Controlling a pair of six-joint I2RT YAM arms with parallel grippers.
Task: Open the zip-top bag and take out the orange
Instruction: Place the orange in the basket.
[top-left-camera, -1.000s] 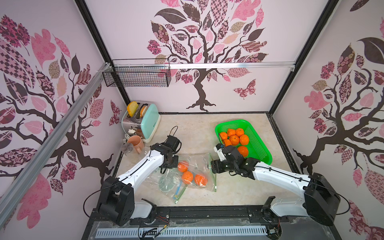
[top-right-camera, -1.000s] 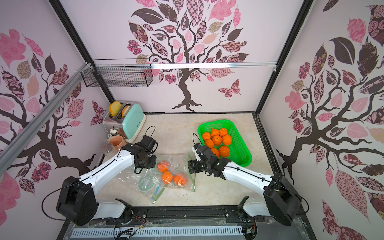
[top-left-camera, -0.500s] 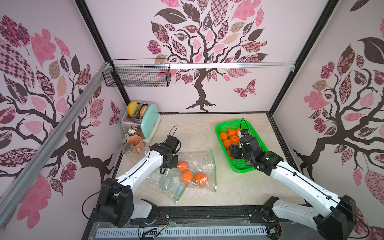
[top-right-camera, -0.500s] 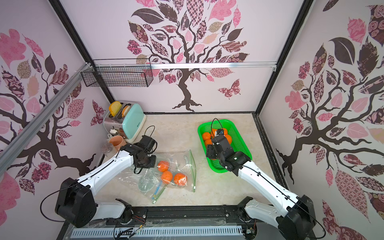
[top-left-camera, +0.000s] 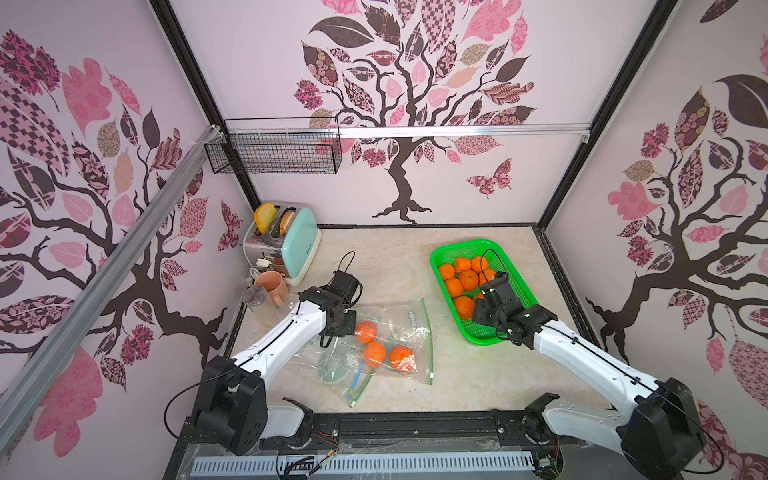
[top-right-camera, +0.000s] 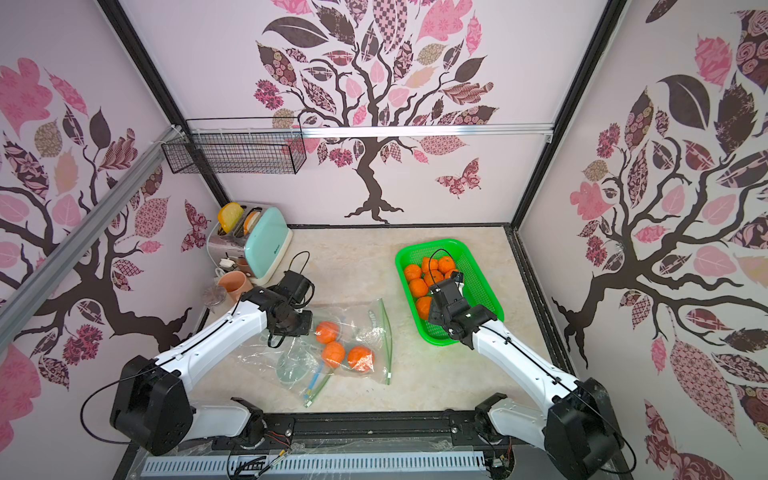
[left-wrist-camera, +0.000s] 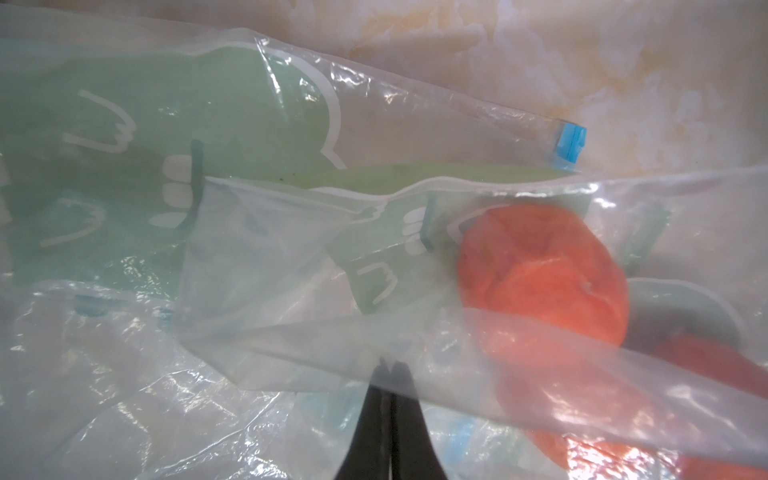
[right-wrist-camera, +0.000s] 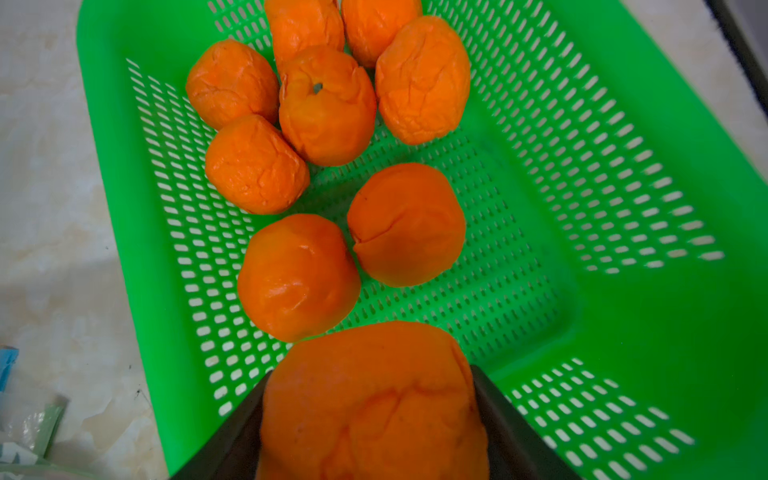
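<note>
Far left, against the wall: toaster (top-left-camera: 301, 245), cup (top-left-camera: 272, 286) just in front of it, both on the marble-look tabletop (top-left-camera: 395, 266). Higher up on the wall, black wire basket (top-left-camera: 274, 151).

Next over, left arm reaching in from the front-left corner. Left claw (left-wrist-camera: 390, 368) closed, tips pressed together on a fold of clear film at the left edge of the zip-top bag (top-left-camera: 401, 324). In both top views, sits right beside the nearest of the three oranges (top-left-camera: 366, 331) inside the bag, with the other two side by side a little nearer the front.

Bag flat on the tabletop mid-scene, green zip strip (top-left-camera: 428, 336) along its right edge, facing the basket side. Zip parted or sealed: cannot tell. Under the bag's front-left part, second bag (top-left-camera: 336, 365) with green print, its blue-green zip end poking out toward the front.

Then a bare strip of tabletop, then slotted green basket (top-left-camera: 517, 286) near the right wall. Pile of loose oranges (right-wrist-camera: 326, 106) at its far end, two more nearer the middle.

Right claw (right-wrist-camera: 370, 376) over the basket's near end, jaws wide, gripping the held orange (right-wrist-camera: 374, 419) with one finger on each side. Outside the bag, over the basket. Mostly hidden under the wrist in the top views.
</note>
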